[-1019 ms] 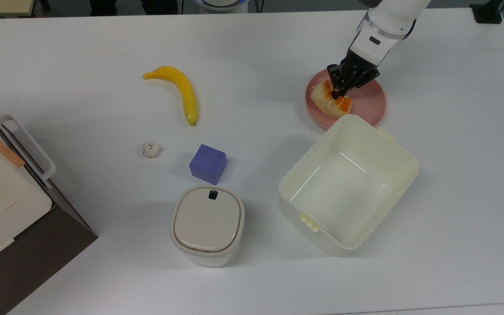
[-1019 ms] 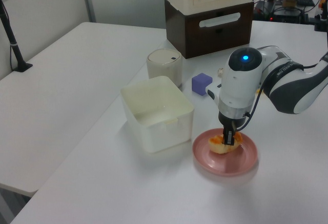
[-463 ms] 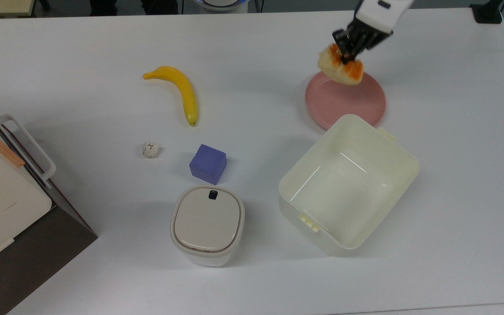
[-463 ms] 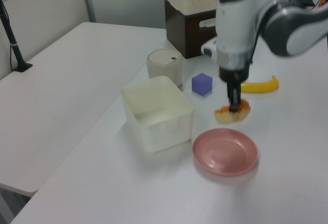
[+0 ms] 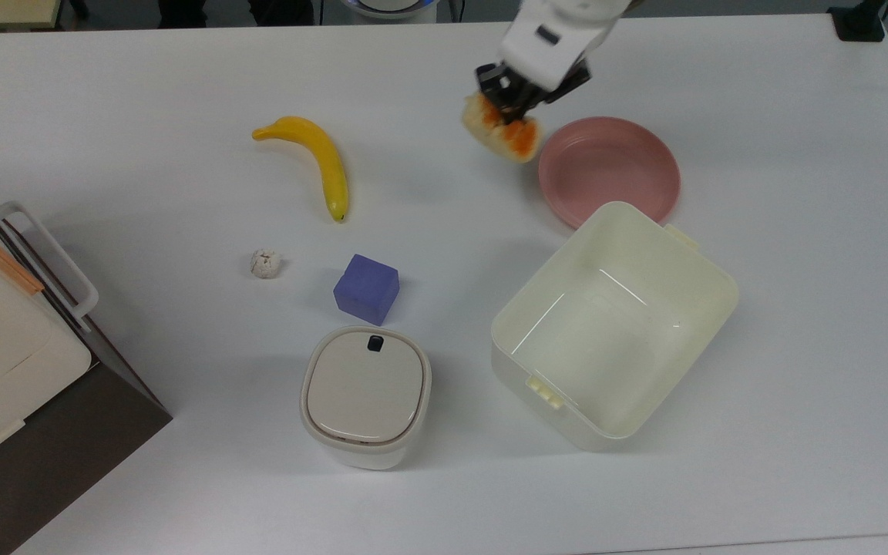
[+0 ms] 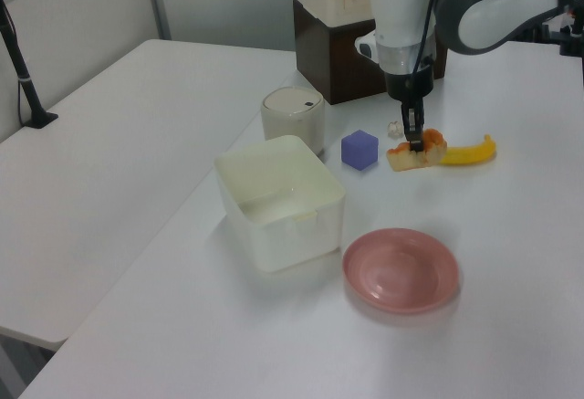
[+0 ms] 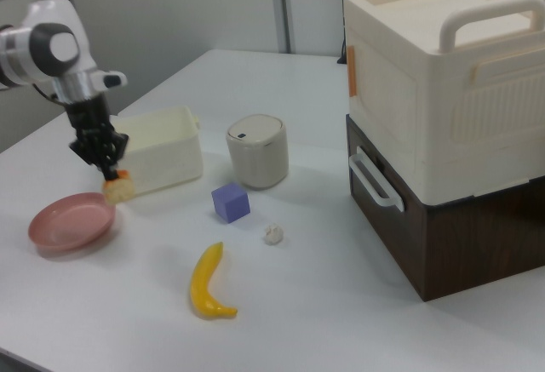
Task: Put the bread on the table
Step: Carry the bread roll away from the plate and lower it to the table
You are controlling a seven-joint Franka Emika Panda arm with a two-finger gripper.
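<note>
My gripper [image 5: 509,117] is shut on the bread [image 5: 502,135], a pale roll with orange-brown ridges, and holds it in the air above the white table [image 5: 428,193]. In the top view the bread hangs just left of the pink plate [image 5: 610,168], which has nothing on it. The left view shows the gripper [image 6: 415,143] with the bread [image 6: 416,155] beyond the plate [image 6: 401,269], in line with the banana [image 6: 469,152]. From the right view, the bread [image 7: 118,188] hangs under the gripper [image 7: 111,173], beside the plate [image 7: 71,221].
A cream open bin [image 5: 613,324] stands close in front of the plate in the top view. A banana [image 5: 321,162], a whitish lumpy ball [image 5: 265,264], a purple cube [image 5: 367,289] and a lidded white canister [image 5: 365,395] lie to the top view's left. A boxy white-and-brown appliance [image 7: 443,125] stands beyond them.
The gripper has lifted the bread off the pink plate and carried it to the top view's left, off the plate. The plate is now bare.
</note>
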